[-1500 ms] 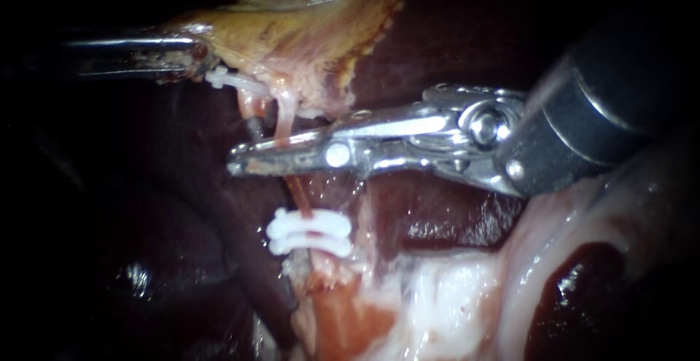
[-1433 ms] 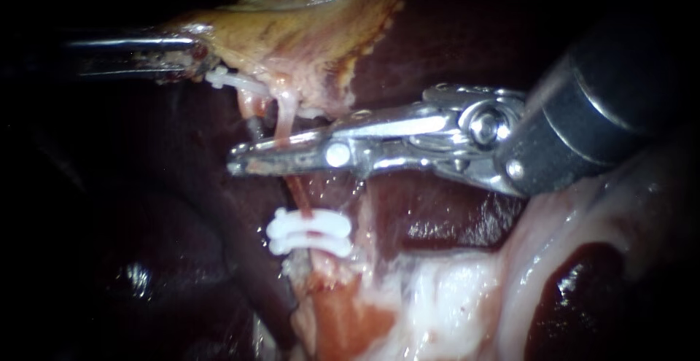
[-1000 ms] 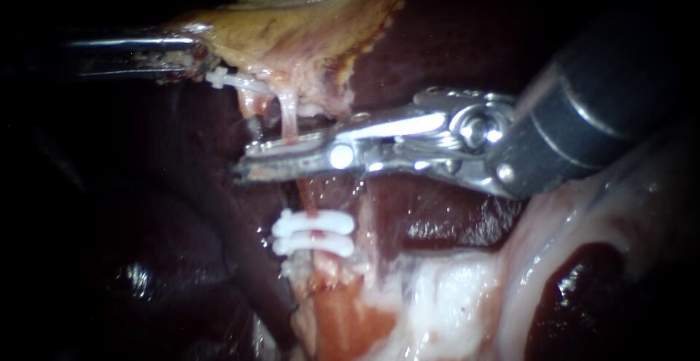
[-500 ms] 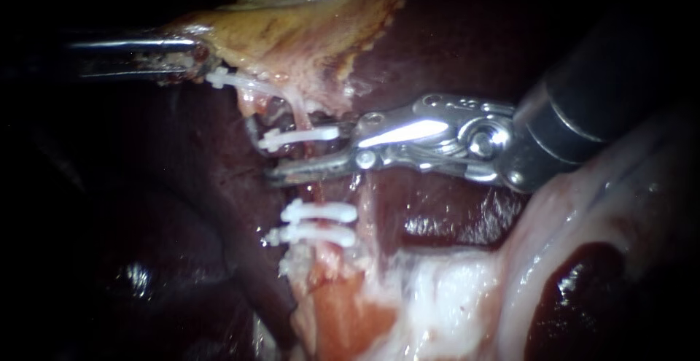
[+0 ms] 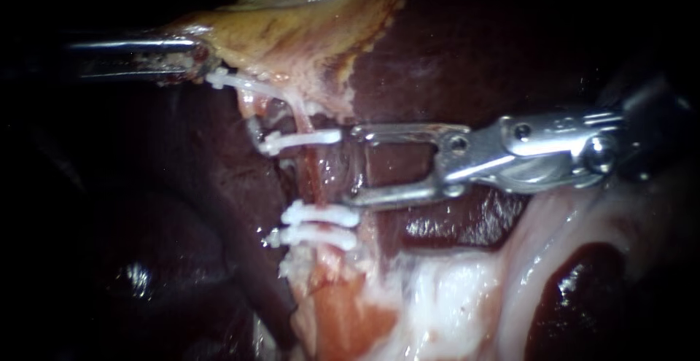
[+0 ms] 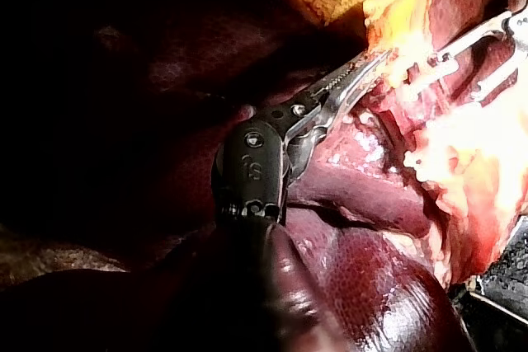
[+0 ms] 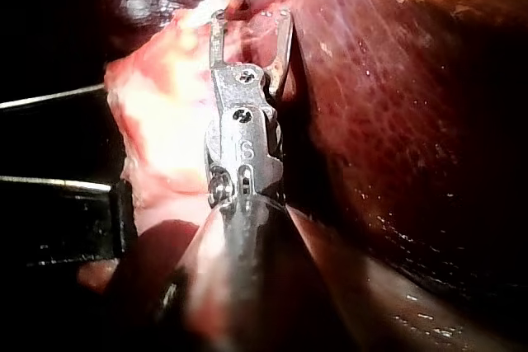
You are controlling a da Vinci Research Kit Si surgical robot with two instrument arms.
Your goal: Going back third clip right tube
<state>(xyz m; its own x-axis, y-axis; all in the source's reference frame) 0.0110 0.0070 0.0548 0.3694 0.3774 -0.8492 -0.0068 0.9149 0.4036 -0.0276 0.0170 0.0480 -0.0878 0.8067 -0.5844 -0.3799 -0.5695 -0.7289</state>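
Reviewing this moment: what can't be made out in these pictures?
1. Endoscope view: the far side of the slim pink tube where the upper white plastic clip crosses it; the tube itself hides it.
2. Endoscope view: the silver right instrument's shaft, lost in shadow.
3. Left wrist view: that clip, lost in glare beyond the metal left instrument.
4. Right wrist view: what lies ahead of the open jaws, glared and cut off at the edge.

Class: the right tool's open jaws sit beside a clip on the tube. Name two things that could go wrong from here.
1. The right tool is open, and its upper jaw tip lies right by the end of the clip. A sideways drift on backing off could snag and loosen it.
2. The left tool holds the gallbladder stretched. A harder pull might strain the thin tube at the clip.
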